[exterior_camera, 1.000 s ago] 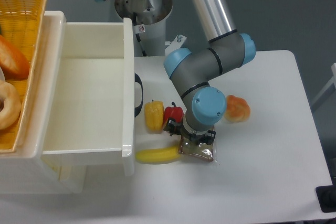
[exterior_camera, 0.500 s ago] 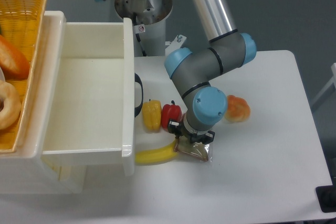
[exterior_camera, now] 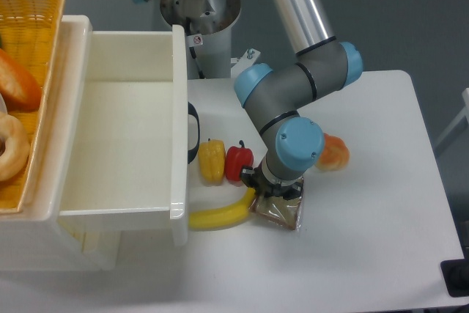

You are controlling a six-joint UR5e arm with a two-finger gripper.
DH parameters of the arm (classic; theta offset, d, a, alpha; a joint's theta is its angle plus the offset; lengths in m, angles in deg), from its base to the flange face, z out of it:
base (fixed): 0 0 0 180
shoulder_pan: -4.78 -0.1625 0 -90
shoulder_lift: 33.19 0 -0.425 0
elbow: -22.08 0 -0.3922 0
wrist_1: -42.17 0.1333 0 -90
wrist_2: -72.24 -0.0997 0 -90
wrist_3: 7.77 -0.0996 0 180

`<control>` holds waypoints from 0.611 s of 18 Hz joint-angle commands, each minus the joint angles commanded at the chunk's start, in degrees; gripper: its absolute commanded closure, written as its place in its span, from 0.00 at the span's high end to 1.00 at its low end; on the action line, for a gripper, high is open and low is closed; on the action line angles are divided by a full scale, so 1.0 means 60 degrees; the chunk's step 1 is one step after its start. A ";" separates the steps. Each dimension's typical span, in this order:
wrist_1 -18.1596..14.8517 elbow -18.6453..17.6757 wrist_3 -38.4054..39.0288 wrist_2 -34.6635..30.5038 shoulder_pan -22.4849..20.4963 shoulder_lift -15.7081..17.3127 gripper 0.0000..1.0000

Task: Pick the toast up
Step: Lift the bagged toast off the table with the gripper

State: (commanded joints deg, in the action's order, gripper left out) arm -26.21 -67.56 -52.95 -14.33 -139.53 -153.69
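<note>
The toast [exterior_camera: 281,215], a brown slice in glossy clear wrap, lies at the table's front middle, directly under my gripper [exterior_camera: 278,197]. The gripper points straight down onto the toast's upper edge. Its dark fingers are mostly hidden by the blue wrist joint [exterior_camera: 298,146], but they appear closed on the wrap. The toast's left corner touches the right tip of a banana [exterior_camera: 221,215].
A yellow pepper [exterior_camera: 213,161] and a red pepper [exterior_camera: 238,163] sit just left of the gripper. An orange bun [exterior_camera: 333,152] lies to the right, partly behind the wrist. A large white bin [exterior_camera: 178,122] and a wicker basket [exterior_camera: 33,12] of bread stand at the left.
The wrist has shifted slightly right and turned. The toast has shifted with it, and the banana's right tip has swung upward.
</note>
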 joint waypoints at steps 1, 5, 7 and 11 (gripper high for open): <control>-0.0015 0.0029 0.0000 0.0000 -0.0044 0.0015 0.11; -0.0117 0.0263 -0.0088 0.0029 -0.0264 0.0058 0.10; -0.0175 0.0336 -0.0088 0.0044 -0.0337 0.0102 0.10; -0.1081 0.0761 -0.0146 0.0059 -0.0469 0.0249 0.10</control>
State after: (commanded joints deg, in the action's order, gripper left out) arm -32.70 -63.00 -53.83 -13.98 -142.35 -152.20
